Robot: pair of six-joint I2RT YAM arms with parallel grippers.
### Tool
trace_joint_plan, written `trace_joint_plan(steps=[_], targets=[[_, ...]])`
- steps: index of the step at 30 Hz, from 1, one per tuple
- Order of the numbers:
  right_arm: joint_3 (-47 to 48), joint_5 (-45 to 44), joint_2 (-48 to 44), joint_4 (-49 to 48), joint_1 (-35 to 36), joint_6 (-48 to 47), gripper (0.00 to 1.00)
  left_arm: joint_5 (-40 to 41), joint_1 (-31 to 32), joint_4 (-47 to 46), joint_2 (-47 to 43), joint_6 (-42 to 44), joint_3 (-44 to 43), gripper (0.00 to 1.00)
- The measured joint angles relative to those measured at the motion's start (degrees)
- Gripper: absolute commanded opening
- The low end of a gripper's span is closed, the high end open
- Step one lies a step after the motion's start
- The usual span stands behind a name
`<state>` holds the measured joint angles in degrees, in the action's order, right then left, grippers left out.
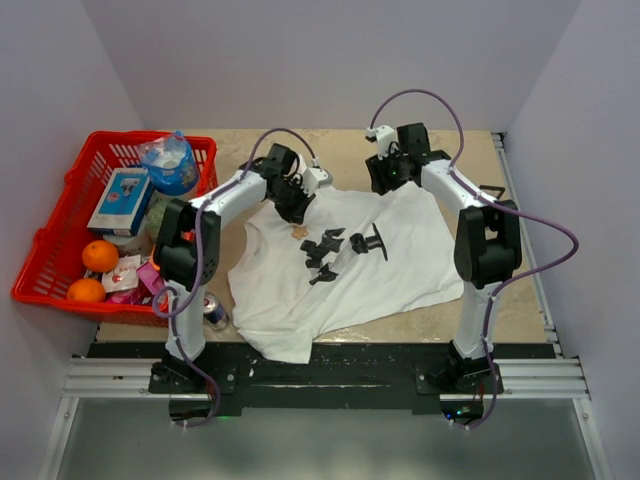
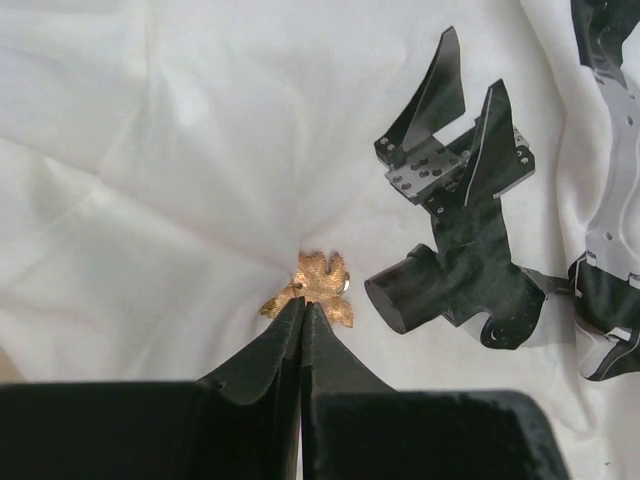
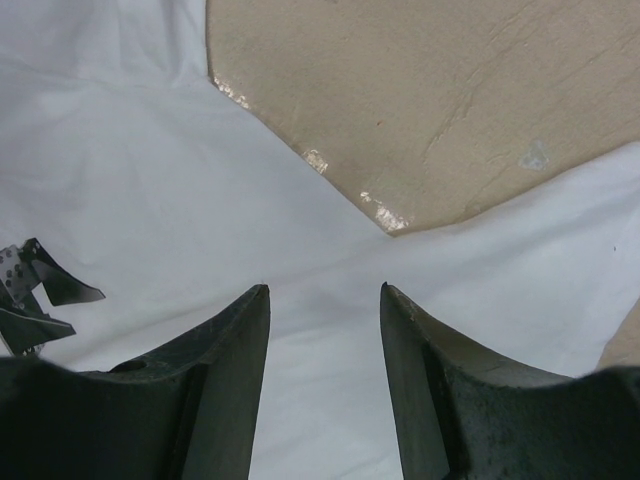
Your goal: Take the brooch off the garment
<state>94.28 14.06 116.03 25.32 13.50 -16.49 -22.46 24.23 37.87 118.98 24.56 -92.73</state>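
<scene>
The garment (image 1: 370,275), a white T-shirt with a black print (image 1: 335,250), lies spread on the table. The brooch (image 1: 297,233) is a tiny tan-orange leaf-like piece left of the print. In the left wrist view the brooch (image 2: 318,286) sits on puckered cloth (image 2: 150,150), and my left gripper (image 2: 301,301) is shut with its tips pinching the brooch's near edge. From above, the left gripper (image 1: 296,216) points down at that spot. My right gripper (image 1: 386,186) hovers open over the shirt's far edge; between its fingers (image 3: 325,290) lies only white cloth (image 3: 150,180).
A red basket (image 1: 40,262) at the table's left holds two oranges (image 1: 100,255), a blue box (image 1: 120,200), a plastic bag (image 1: 170,165) and packets. A drinks can (image 1: 215,311) stands by the left arm's base. Bare tabletop (image 3: 450,100) shows beyond the shirt's far edge.
</scene>
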Motion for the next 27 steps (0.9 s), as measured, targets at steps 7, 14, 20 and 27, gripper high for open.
trace_joint_plan(steps=[7, 14, 20, 27], targets=[[-0.1, 0.0, 0.0, 0.3, 0.1, 0.0, 0.54, -1.0, -1.5, -0.1, -0.2, -0.1, -0.6, 0.15], [-0.1, 0.0, 0.0, 0.5, 0.5, 0.0, 0.55, -1.2, -1.6, 0.0, -0.1, -0.1, -0.6, 0.12], [-0.1, 0.0, 0.0, 0.6, 0.9, 0.0, 0.59, -1.4, -1.6, 0.3, 0.2, 0.0, -0.6, 0.17], [-0.1, 0.0, 0.0, 0.6, 1.1, 0.0, 0.59, -1.4, -1.1, 0.3, 0.3, 0.0, -0.3, 0.15]])
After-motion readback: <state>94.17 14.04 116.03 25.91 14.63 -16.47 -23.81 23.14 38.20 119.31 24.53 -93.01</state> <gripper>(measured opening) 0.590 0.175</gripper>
